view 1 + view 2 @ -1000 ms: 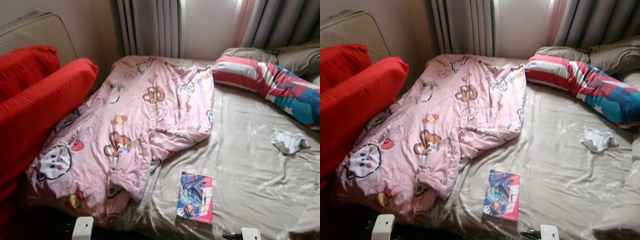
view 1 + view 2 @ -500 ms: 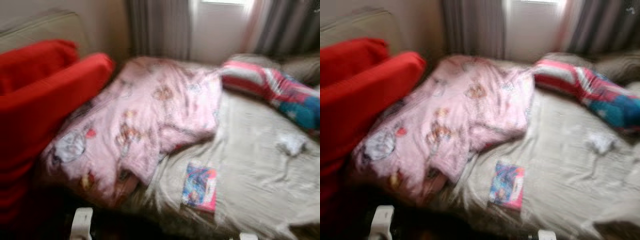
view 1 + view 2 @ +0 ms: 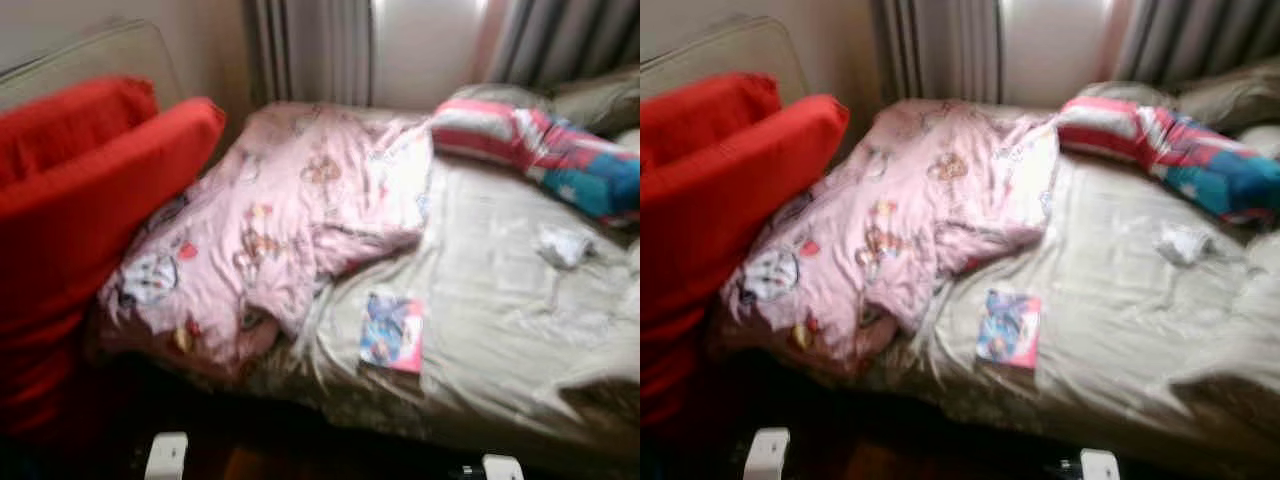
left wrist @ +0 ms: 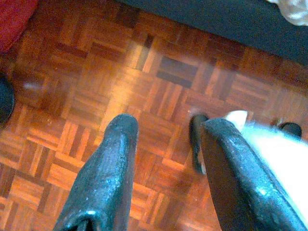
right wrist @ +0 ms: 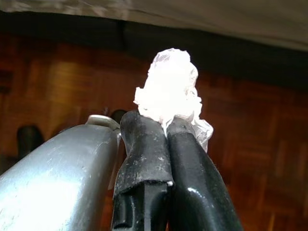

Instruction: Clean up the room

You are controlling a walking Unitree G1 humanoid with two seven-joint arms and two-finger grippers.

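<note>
One bed (image 3: 500,330) with a beige sheet carries one pink cartoon-print blanket (image 3: 290,220) bunched on its left half, one colourful booklet (image 3: 392,332) near the near edge, one crumpled white tissue (image 3: 562,244) toward the right, and one striped red, white and blue pillow (image 3: 540,150) at the far right. Two red cushions (image 3: 90,200) stand stacked at the left, touching the blanket. The head views are blurred.

The right wrist view shows the right gripper (image 5: 166,126) pinched tight on a second white tissue wad (image 5: 169,91), hanging low over parquet floor (image 4: 72,72) beside the bed's dark base. The left gripper (image 4: 163,130) hangs over bare parquet, fingers spread apart, holding nothing. A strip of open floor runs along the bed's near edge.
</note>
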